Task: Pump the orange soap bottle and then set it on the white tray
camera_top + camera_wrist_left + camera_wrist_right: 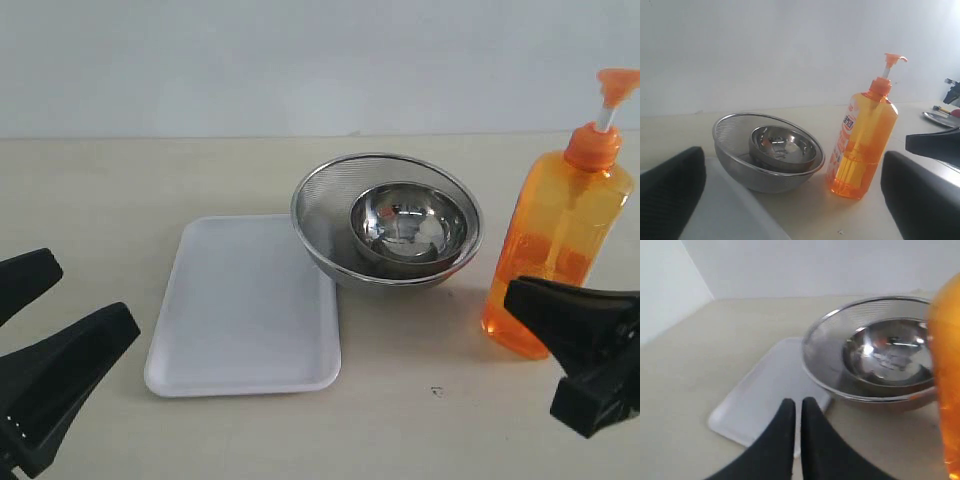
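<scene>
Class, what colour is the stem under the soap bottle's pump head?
White; the stem of the orange soap bottle shows best in the exterior view.

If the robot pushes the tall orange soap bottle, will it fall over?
It could tip sideways: the tall clear orange plastic soap bottle stands upright on a narrow base. The darker soap seems to sit low, which may steady it. Its smooth sides might slip in a grip.

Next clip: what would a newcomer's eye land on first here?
The bright orange soap bottle stands upright on the right of the exterior view. At centre, a small steel bowl sits nested inside a mesh strainer, right beside the white tray.
</scene>
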Robot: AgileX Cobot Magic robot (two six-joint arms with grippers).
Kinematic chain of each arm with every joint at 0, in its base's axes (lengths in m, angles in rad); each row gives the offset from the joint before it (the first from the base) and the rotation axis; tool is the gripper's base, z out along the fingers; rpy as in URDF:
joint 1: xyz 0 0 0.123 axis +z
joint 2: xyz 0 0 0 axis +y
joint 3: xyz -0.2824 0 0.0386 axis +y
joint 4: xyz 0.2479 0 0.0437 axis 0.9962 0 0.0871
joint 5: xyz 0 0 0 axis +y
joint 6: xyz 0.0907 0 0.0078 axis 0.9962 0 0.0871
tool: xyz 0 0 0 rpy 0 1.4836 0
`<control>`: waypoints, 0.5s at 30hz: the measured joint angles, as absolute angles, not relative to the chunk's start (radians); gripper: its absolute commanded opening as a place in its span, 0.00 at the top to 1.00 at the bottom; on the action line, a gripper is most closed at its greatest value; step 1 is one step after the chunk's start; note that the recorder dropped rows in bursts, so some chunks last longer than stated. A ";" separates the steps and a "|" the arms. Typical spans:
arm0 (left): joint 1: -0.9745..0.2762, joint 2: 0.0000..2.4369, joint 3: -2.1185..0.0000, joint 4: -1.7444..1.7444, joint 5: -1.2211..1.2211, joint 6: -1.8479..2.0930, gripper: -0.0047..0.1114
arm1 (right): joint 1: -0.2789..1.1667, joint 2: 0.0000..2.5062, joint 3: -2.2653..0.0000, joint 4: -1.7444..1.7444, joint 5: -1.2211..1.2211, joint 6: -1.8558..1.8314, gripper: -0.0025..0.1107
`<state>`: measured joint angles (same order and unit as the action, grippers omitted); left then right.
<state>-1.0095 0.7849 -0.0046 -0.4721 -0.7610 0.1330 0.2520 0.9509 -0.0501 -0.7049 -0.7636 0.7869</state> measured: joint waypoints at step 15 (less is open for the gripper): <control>-1.009 0.785 -0.005 -0.472 -0.741 0.133 0.21 | 0.428 0.951 -0.029 -0.541 -0.837 0.717 0.98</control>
<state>-1.0095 0.7849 -0.0046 -0.4721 -0.7412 0.1330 0.4283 0.9509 -0.0293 -0.5406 -0.8365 0.7175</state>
